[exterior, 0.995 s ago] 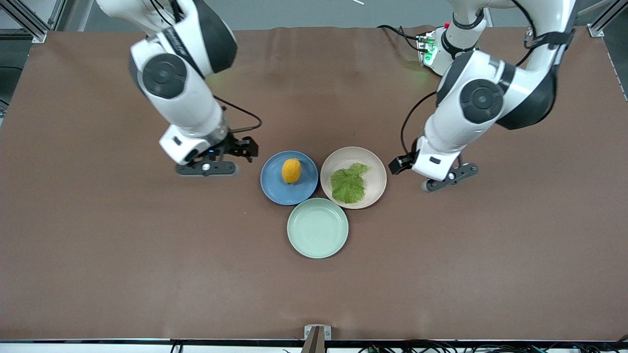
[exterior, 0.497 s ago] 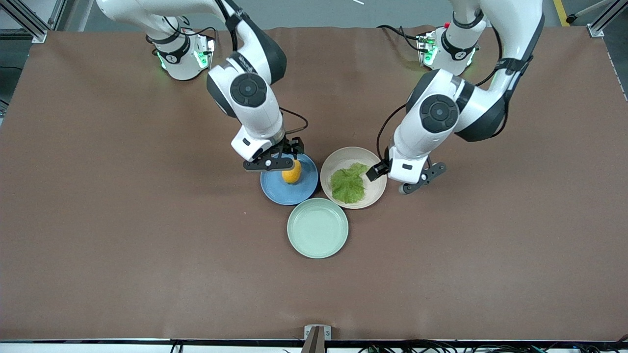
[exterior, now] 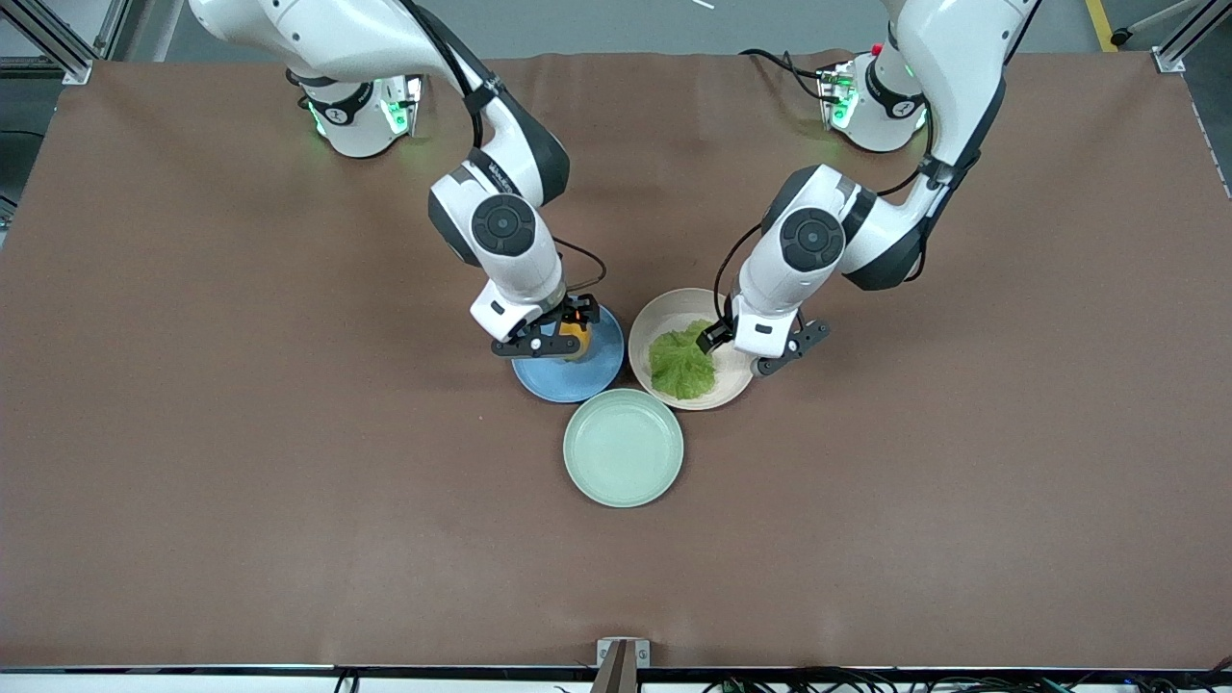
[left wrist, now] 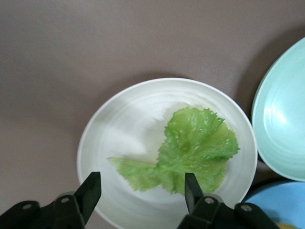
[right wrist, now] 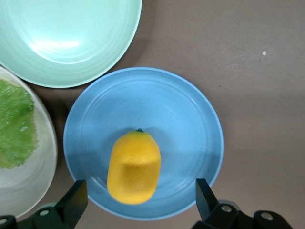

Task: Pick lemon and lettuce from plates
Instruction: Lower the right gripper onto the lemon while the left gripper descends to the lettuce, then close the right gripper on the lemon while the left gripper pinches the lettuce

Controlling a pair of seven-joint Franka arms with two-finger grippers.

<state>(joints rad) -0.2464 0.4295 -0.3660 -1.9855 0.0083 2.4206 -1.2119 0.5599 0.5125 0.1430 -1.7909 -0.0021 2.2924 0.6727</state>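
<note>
The scene is filled almost fully by a wide tabletop (exterior: 241,462), which is covered with a matte brown sheet. Slight wrinkles are seen in the sheet along its edge at the robots' side. Above that edge a strip of grey floor (exterior: 635,24) is shown. Aluminium frame profiles (exterior: 58,38) are placed at both upper corners. At the nearest edge a small metal bracket (exterior: 622,653) is fixed, and dark cables (exterior: 866,681) are laid under it. The light is even and soft.
</note>
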